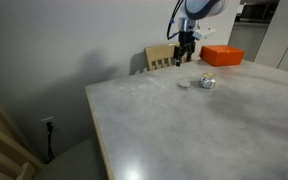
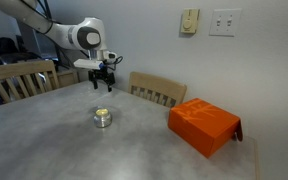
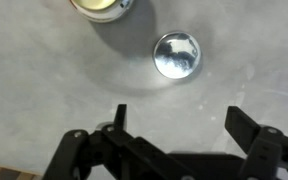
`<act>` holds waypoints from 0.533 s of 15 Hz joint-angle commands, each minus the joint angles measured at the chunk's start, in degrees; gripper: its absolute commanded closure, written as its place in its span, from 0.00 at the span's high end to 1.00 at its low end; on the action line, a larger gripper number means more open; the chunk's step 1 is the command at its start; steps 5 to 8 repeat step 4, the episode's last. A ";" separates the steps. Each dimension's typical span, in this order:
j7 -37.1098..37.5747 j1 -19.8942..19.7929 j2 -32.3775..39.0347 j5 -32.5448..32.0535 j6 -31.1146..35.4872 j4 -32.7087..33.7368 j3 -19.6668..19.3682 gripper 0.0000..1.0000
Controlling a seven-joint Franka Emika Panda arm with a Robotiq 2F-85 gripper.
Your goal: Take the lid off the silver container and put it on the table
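The silver container (image 1: 207,82) stands open on the marbled table (image 1: 184,130), its pale inside showing in an exterior view (image 2: 103,118) and at the top edge of the wrist view (image 3: 101,7). The lid (image 3: 176,54), a shiny round disc, lies flat on the table beside the container; it also shows in an exterior view (image 1: 184,83). My gripper (image 3: 177,115) is open and empty. It hangs above the table, just back from the lid, and is apart from both things. It shows raised in both exterior views (image 1: 187,50) (image 2: 104,80).
An orange box (image 1: 222,55) (image 2: 204,125) sits on the table near the far edge. Wooden slatted chairs (image 1: 162,58) (image 2: 159,90) (image 2: 22,78) stand at the table's edge behind the gripper. Another wooden chair (image 1: 4,140) is at the near corner.
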 commanded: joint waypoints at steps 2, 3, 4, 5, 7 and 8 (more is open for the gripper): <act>-1.98 -0.55 -1.70 -0.32 -0.25 -0.73 0.50 1.00; -2.43 -0.68 -2.11 -0.33 -0.25 -1.07 0.58 1.00; -2.58 -0.75 -2.16 -0.32 -0.24 -1.20 0.65 1.00; -2.58 -0.75 -2.16 -0.32 -0.24 -1.20 0.65 1.00; -2.58 -0.75 -2.16 -0.32 -0.24 -1.20 0.65 1.00; -2.58 -0.75 -2.16 -0.32 -0.24 -1.20 0.65 1.00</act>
